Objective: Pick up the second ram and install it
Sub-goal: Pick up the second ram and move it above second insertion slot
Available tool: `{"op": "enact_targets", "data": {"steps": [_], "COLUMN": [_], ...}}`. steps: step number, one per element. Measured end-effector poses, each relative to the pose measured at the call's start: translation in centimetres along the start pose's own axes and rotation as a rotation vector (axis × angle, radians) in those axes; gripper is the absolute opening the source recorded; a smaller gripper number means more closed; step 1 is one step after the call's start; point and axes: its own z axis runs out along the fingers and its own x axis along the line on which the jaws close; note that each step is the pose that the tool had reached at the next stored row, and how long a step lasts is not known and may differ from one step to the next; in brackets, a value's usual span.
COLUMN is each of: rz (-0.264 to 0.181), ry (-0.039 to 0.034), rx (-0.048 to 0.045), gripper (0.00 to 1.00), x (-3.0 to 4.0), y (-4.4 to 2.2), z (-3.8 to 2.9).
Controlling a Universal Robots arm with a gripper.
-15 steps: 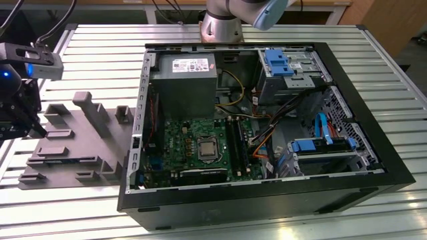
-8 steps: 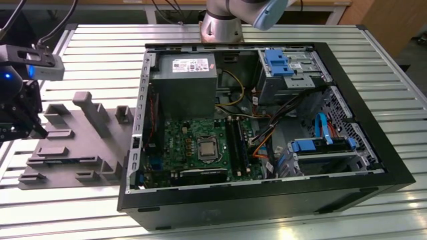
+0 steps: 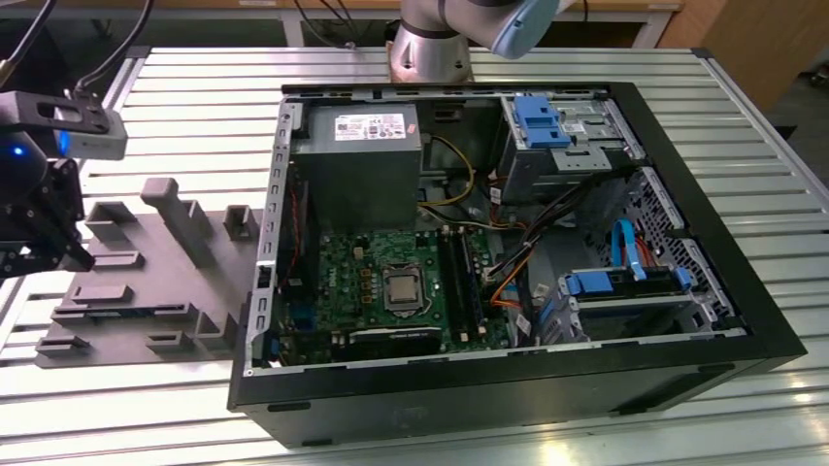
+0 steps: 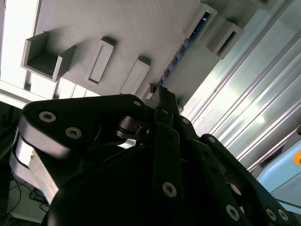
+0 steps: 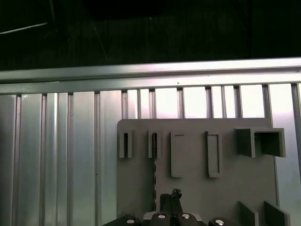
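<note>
Black gripper (image 5: 171, 200), jaws together, hangs beside the thin second ram (image 5: 154, 162) (edge-on in a matte grey holder (image 5: 197, 202)).

In the exterior view the gripper (image 3: 52, 243) is cut off by the frame's left edge, and the robot arm (image 3: 434, 44) by the top edge. In both wrist views the memory stick (image 4: 176, 60) appears edge-on as a thin strip in the grey holder (image 4: 141, 28). Its near end is hidden behind the gripper, and the stick is not held.
</note>
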Motion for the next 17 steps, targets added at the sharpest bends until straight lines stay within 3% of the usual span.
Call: {"op": "enact_targets", "data": {"steps": [17], "rz": [0.000], "ry": [0.0001], "rx": [-0.0001], "gripper": [0.11], "x": [-0.01], "y": [-0.03], "z": [0.68]}}
